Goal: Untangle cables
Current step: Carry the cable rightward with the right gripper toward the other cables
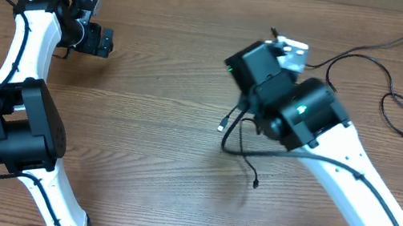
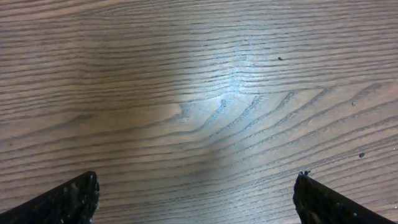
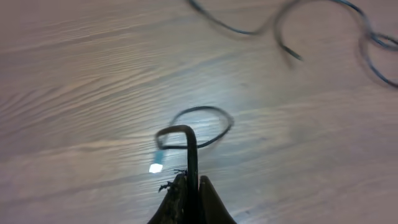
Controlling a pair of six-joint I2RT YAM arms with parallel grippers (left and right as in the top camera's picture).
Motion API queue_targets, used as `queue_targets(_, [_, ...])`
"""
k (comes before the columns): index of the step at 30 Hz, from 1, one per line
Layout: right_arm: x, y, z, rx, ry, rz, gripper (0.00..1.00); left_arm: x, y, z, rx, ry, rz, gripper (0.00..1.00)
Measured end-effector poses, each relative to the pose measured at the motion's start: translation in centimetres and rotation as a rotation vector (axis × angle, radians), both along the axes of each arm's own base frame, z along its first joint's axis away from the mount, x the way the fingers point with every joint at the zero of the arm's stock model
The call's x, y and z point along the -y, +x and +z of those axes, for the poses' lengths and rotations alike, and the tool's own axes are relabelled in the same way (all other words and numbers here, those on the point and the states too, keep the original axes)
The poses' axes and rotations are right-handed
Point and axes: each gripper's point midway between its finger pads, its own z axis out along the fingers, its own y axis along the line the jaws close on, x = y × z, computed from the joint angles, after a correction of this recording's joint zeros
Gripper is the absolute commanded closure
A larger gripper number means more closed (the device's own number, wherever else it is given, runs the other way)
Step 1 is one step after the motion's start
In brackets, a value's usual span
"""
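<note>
Nearest me, the right claw [image 3: 191, 183] is clenched on one cable [image 3: 191, 149], pinched at a bend so that its loop trails out in front. That grip looks meant to draw this one away from the rest. Off to the other side, the left claw [image 2: 198, 180] hangs wide open over bare tabletop [image 2: 199, 93], grasping nothing, apparently kept free to take a strand. Farthest back, the other cables [image 3: 239, 31] lie loose, well apart from the held one.

The overhead camera looks straight down on the table [image 1: 166, 83], while each wrist camera hangs low, facing the wood close up, and only the right one shares the cables [image 3: 192, 149] with overhead.
</note>
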Motion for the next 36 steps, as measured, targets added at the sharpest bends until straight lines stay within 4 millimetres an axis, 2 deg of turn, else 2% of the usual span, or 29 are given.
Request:
queue_targets(11, [9.5,1.5,-0.4,-0.034,-0.008,-0.335,0.96,0.0,0.0,0.0,0.0,0.0,-0.001,0.0])
queue_targets(17, [14.6,1.6,-0.6,-0.05,-0.012,-0.488,0.96,0.0,0.0,0.0,0.0,0.0,0.0,0.01])
queue_targets(26, [21.4,0.8,-0.6,-0.062,-0.019,-0.691,0.96,0.0,0.0,0.0,0.0,0.0,-0.001,0.0])
queue_targets(36, [27.1,-1.2,-1.3,-0.085,-0.041,-0.866,0.96,0.0,0.0,0.0,0.0,0.0,0.0,0.0])
